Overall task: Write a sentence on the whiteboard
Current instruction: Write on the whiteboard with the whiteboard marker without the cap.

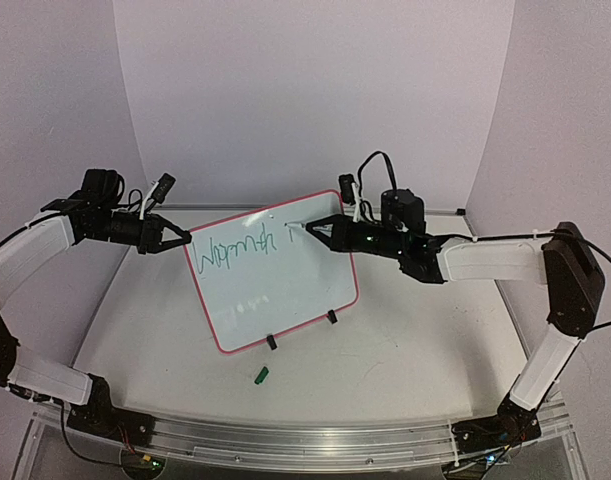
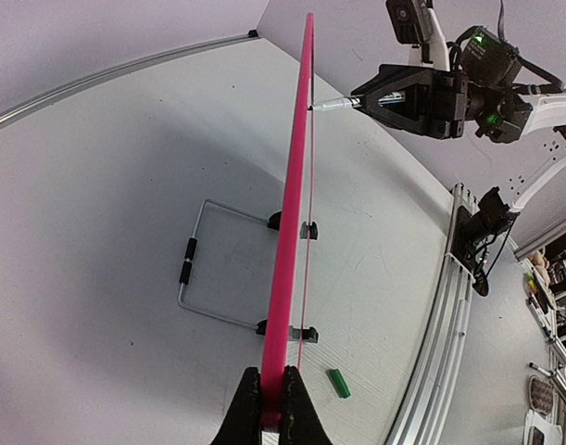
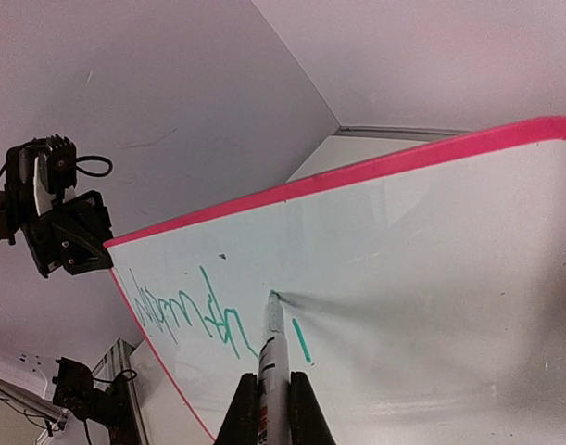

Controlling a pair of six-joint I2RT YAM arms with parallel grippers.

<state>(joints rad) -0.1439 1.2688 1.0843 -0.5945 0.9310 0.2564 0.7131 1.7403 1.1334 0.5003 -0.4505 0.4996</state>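
A small rectangular glossy whiteboard (image 1: 275, 295) with a thin pink-red frame and rounded corners stands upright near the middle of the white table (image 1: 415, 350). It rests on two small black clip feet (image 1: 271, 342) and sits at a slant in the overhead view. Green handwritten marker script (image 1: 237, 247) runs along its top, reading roughly "Warmth", with one short separate stroke just to its right.
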